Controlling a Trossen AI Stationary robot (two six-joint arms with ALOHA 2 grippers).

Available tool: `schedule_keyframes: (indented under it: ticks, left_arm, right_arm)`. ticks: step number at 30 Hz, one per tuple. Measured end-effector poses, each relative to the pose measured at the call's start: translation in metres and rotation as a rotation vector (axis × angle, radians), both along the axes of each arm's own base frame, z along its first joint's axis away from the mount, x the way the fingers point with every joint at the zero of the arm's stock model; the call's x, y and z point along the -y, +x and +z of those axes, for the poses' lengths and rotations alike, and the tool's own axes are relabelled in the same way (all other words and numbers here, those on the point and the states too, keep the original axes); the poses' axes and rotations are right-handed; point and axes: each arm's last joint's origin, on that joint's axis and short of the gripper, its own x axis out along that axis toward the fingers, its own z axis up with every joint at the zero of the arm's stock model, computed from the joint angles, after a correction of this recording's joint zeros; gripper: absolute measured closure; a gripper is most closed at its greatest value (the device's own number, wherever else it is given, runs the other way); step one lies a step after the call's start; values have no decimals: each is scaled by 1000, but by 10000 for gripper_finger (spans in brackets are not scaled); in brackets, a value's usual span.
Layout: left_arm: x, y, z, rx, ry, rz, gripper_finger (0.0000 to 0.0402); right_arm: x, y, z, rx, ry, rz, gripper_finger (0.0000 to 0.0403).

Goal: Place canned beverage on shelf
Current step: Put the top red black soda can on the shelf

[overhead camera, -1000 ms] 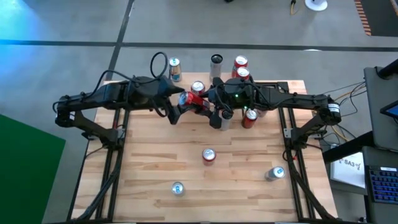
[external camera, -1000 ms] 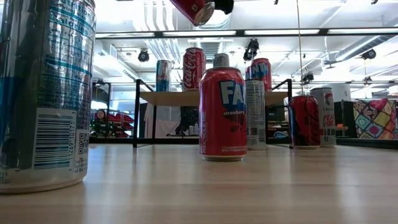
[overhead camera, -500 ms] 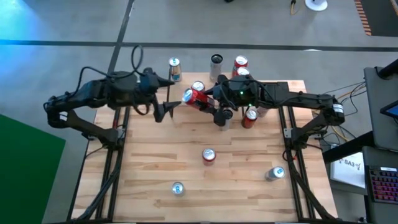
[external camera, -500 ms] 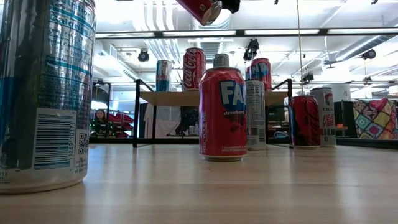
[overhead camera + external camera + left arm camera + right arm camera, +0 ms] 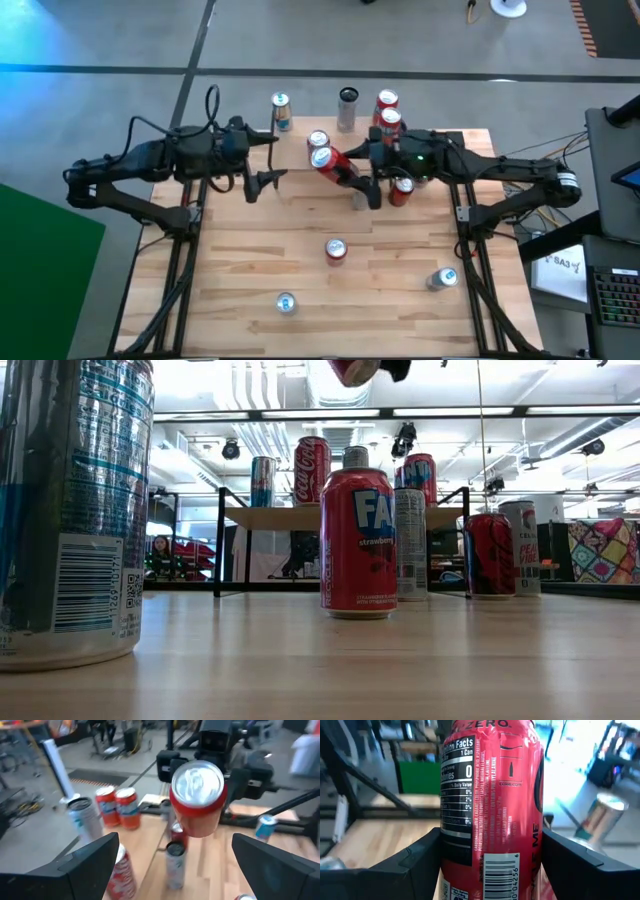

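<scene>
Red cola can [image 5: 329,165]: passed from left gripper to right gripper [image 5: 352,177], carried rightward | Left gripper [image 5: 262,181]: let go, fingers apart, drawn back left, away from can

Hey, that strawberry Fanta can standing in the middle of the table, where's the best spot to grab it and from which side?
Grip the Fanta can around the middle of its round wall, coming down from above or in from the table's open front. It stands upright and alone there, while other cans crowd behind it.
</scene>
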Motion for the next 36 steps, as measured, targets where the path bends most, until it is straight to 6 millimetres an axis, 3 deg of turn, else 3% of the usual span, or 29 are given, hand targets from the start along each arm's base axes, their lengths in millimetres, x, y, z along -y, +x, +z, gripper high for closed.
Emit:
schedule_keyframes:
  ticks: [9, 14, 22, 36]
  left_arm:
    - [7, 18, -43, 166, 78, -282, 28]
    - [11, 36, -71, 304, 163, -418, 28]
    - [12, 59, -101, 487, 217, -444, 28]
    - [13, 104, -112, 550, 182, -491, 28]
  right_arm:
    - [-9, -21, -23, 221, -2, 196, 121]
    - [-12, -23, -30, 286, -23, 311, 120]
    - [-13, -17, -36, 333, -60, 358, 120]
    - [-13, -10, -43, 320, -135, 406, 117]
